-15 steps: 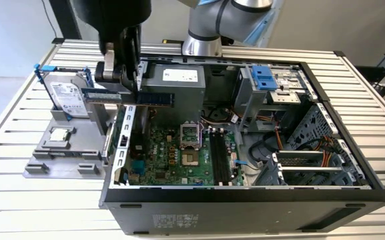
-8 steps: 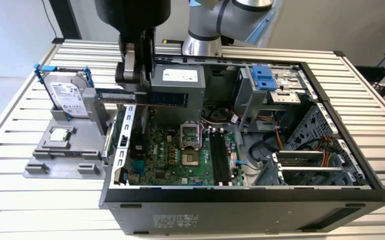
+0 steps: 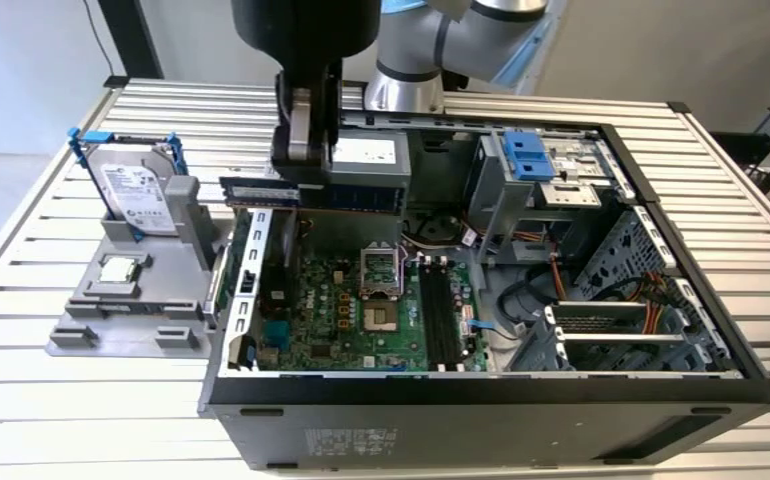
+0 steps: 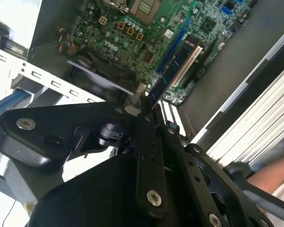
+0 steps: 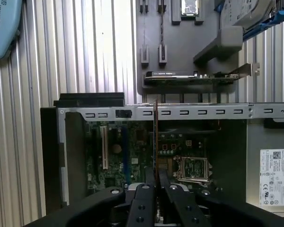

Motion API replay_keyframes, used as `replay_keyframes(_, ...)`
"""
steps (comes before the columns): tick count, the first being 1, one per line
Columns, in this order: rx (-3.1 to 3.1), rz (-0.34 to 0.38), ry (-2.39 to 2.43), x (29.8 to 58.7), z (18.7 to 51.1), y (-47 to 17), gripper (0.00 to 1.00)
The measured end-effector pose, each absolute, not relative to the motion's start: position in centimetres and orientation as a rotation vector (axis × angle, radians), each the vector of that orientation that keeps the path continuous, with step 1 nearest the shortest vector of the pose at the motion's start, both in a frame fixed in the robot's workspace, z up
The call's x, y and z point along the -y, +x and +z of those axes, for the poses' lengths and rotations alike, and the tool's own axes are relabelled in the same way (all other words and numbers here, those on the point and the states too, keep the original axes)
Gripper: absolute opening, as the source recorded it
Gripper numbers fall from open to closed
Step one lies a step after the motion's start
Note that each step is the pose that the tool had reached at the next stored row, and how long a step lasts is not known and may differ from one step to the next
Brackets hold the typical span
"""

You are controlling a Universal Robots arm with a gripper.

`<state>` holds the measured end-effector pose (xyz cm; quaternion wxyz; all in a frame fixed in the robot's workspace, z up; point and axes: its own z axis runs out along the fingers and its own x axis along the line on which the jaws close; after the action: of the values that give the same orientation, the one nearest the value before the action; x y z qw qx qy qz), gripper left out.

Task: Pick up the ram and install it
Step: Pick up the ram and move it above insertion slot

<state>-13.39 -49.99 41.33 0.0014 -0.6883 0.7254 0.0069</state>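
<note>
My gripper [image 3: 300, 178] pinches the ram [image 3: 254, 190]. In the exterior view, the motherboard [image 3: 345, 310] lies at five o'clock from it.

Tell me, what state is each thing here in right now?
pincer: shut on the ram.
ram: held level above the case, in no slot.
computer case: side open, motherboard showing.
hard drive: standing upright in the grey holder.
processor chip: lying flat on that holder.
</note>
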Motion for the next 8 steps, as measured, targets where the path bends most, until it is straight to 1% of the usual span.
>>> replay_keyframes(8, -2.277, 0.021, -2.16, 50.0, 41.3, -11.4, 0.0)
